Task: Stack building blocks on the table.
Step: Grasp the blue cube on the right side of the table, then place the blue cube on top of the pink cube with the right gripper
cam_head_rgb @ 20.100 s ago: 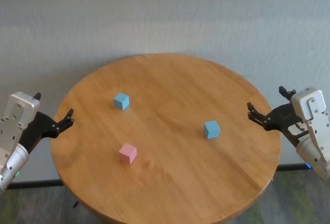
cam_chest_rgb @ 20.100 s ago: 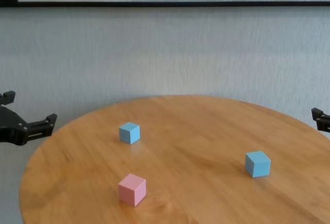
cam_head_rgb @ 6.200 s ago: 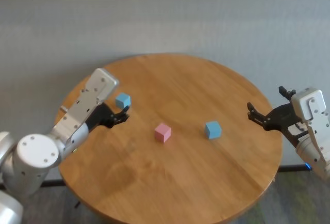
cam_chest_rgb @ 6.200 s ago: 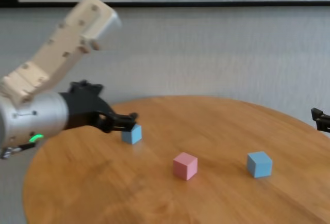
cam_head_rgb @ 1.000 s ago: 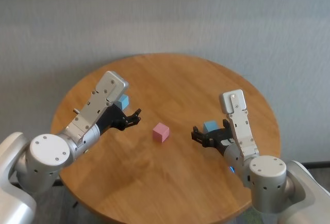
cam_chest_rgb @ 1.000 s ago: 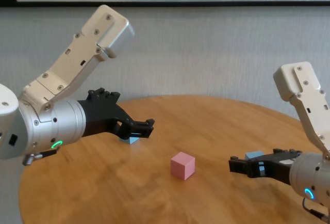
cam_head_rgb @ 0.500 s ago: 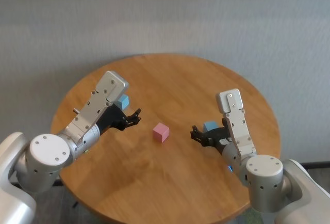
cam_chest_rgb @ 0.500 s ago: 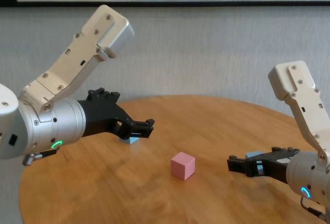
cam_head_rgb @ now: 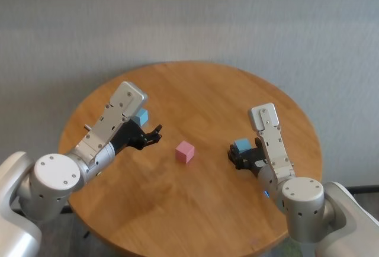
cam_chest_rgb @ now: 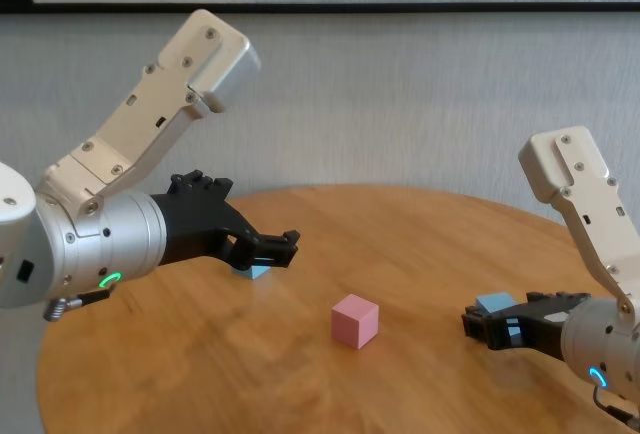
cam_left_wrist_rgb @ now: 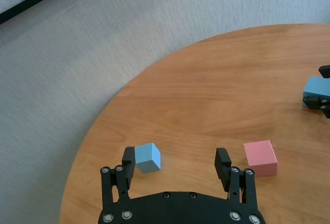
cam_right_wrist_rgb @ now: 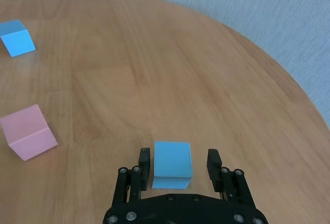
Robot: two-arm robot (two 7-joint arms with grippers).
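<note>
A pale pink cube point(cam_head_rgb: 185, 151) rests near the middle of the round wooden table point(cam_head_rgb: 201, 85). My right gripper point(cam_head_rgb: 237, 155) is low over the table and straddles a light blue cube point(cam_right_wrist_rgb: 173, 164), its fingers open with small gaps on both sides. My left gripper point(cam_head_rgb: 153, 134) is open and hovers beside the other light blue cube point(cam_head_rgb: 140, 116). In the left wrist view that cube point(cam_left_wrist_rgb: 147, 157) sits just inside one finger, and the pink cube point(cam_left_wrist_rgb: 260, 158) lies outside the other. The chest view shows the pink cube point(cam_chest_rgb: 355, 320) between both grippers.
The table's edge curves close behind the left blue cube. A pale grey wall stands behind the table. Bare wood lies around the pink cube and toward the table's near side.
My right gripper's fingers have drawn in closer around the right blue cube. The left arm has moved, and the pink cube is now nearer the middle of the table; the two blue cubes have not moved.
</note>
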